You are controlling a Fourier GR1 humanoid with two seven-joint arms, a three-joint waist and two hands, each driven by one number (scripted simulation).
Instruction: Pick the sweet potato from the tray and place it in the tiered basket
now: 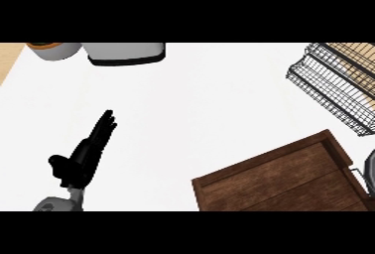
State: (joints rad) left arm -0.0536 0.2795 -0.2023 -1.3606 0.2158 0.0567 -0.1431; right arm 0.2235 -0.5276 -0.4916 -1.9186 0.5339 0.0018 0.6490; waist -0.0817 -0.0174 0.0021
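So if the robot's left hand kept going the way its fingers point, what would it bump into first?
Probably the grey appliance at the counter's far edge. The left hand points up and slightly right across bare white counter, though height above the counter is hard to judge.

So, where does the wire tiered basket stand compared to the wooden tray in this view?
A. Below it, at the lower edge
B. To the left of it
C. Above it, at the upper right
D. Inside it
C: the tiered basket sits at the upper right, apart from the wooden tray at the lower right.
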